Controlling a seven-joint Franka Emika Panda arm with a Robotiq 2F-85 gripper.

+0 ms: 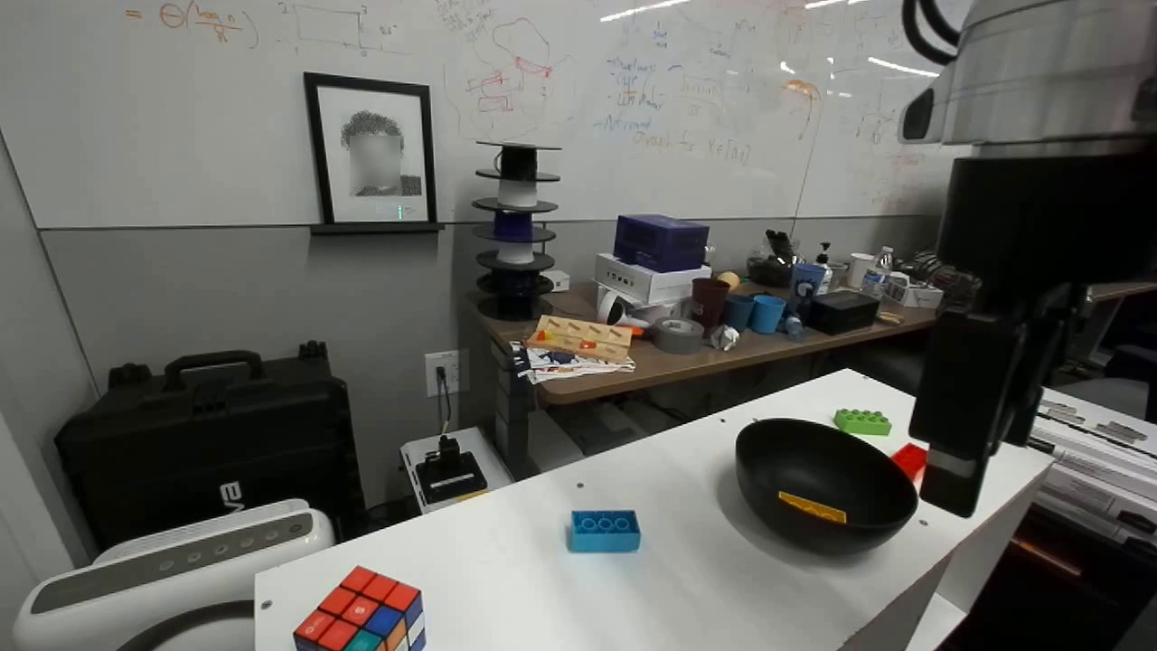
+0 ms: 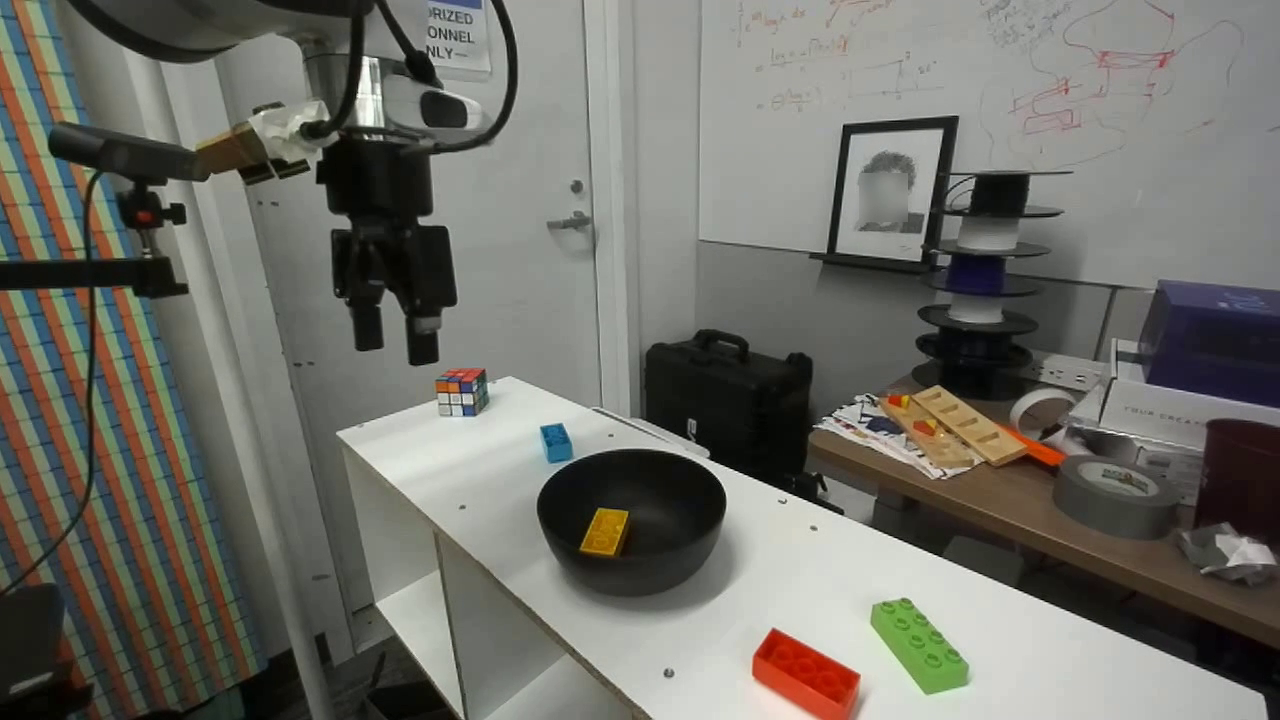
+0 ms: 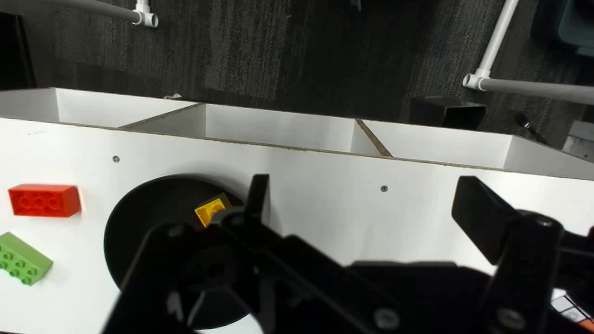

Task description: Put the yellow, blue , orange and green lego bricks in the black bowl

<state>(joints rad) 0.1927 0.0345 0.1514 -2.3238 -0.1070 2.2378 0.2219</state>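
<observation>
The black bowl (image 1: 768, 502) (image 2: 640, 578) (image 3: 134, 227) stands on the white shelf top, with the yellow brick (image 1: 812, 508) (image 2: 606, 532) (image 3: 212, 208) lying inside it. The light blue brick (image 1: 605, 533) (image 2: 556, 443) lies between bowl and puzzle cube; it is not visible in the wrist view. The orange-red brick (image 1: 908, 460) (image 2: 806, 675) (image 3: 45, 201) and the green brick (image 1: 862, 421) (image 2: 919, 646) (image 3: 24, 260) lie on the bowl's other side. My gripper (image 2: 395, 337) (image 3: 366, 204) is open and empty, high above the shelf; its left finger covers part of the bowl in the wrist view.
A puzzle cube (image 1: 360, 615) (image 2: 462, 392) (image 3: 573, 308) sits near the shelf top's end. The white shelf top (image 1: 506, 579) (image 2: 460, 470) (image 3: 325, 208) has open compartments below its edge. A brown desk (image 1: 651, 366) with boxes, cups and tape stands beyond it.
</observation>
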